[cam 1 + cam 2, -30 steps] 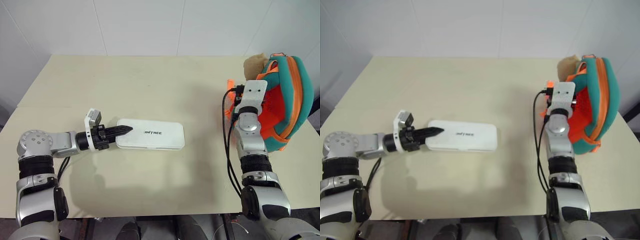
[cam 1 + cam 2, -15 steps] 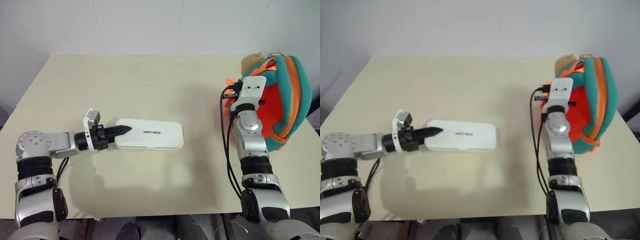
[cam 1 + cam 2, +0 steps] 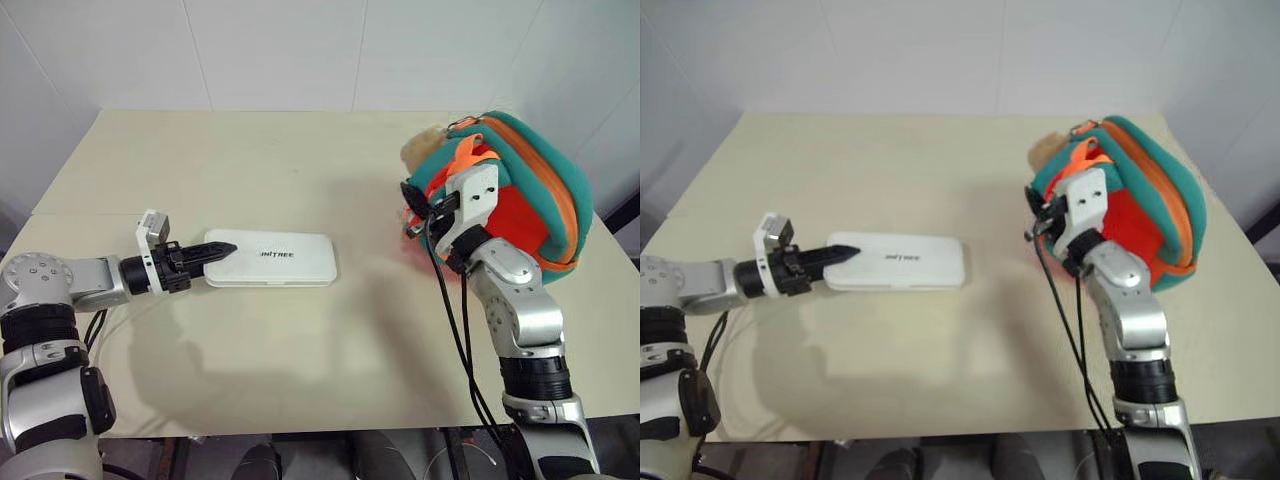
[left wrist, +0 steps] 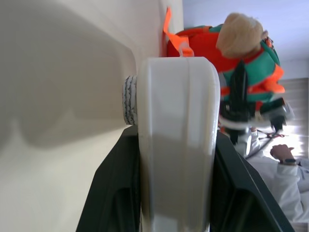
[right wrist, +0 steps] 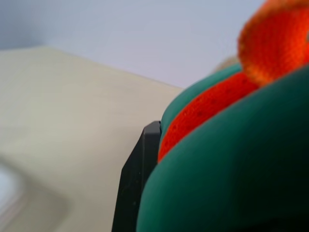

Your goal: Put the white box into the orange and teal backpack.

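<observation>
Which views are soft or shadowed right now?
Right wrist view: the orange and teal backpack sits too close and is out of focus. Left wrist view: the white box looms large, its near half in shade. Left eye view: sharp and evenly lit, with soft shadows on the table under the box and both arms.

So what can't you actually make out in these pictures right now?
- Right tool: its tips are hidden against the orange and teal backpack in the head views; the right wrist view blurs the fabric over one finger.
- Backpack opening: faces away, so open or zipped cannot be told.
- White box: its gripped end sits under the left tool.
- A person's hand is small at the left wrist view's edge.
</observation>
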Motion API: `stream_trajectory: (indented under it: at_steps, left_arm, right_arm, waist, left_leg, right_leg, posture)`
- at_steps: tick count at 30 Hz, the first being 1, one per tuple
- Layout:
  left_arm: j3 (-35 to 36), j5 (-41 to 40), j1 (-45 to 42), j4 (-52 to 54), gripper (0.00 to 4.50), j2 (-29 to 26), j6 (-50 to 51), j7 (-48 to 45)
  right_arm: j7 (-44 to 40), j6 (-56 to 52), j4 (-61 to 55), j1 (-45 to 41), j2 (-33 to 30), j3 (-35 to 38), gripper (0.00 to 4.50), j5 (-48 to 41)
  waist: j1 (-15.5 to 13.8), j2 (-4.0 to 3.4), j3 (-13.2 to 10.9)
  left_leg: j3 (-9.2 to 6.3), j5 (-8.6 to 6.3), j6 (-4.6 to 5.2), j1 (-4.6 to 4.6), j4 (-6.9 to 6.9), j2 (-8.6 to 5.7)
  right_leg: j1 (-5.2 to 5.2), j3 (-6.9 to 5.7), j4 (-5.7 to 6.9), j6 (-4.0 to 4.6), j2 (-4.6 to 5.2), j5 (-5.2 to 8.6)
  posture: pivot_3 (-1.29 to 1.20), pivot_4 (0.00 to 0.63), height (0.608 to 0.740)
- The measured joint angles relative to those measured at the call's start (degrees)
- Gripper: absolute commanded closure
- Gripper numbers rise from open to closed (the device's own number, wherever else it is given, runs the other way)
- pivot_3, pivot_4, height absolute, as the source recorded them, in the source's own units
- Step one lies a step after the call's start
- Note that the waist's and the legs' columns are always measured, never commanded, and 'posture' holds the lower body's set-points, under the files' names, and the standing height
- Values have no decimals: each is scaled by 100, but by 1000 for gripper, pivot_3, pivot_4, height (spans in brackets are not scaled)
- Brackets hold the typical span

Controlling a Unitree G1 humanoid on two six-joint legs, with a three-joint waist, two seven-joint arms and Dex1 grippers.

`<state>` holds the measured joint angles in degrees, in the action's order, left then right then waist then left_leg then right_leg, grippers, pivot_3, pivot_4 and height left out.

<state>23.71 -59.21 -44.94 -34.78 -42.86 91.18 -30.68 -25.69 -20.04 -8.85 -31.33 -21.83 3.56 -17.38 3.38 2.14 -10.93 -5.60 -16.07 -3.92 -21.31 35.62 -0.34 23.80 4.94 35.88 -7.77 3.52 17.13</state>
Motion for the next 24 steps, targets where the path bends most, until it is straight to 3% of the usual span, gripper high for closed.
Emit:
stream_trajectory:
  at_steps: [11, 24]
  left_arm:
    - [-311, 812, -355, -554, 3183, -556, -435, -914]
    - [-896, 1545, -819, -1115, 3183, -727, -852, -1957]
  right_arm:
    - [-1214, -1246, -1479, 68, -815, -56, 3998, -1393]
    - [-2480, -2178, -2613, 139, -2155, 216, 3998, -3390]
  waist:
    - [-43, -1, -1]
    - [-160, -1, -1]
  left_leg:
    - [-2, -5, 8, -6, -11, 1]
    - [-1, -21, 36, -27, -7, 0]
  right_leg:
    - [4, -7, -14, 2, 1, 1]
    - [15, -11, -27, 1, 4, 1]
  posture:
    - [0, 150, 740]
    - [0, 150, 740]
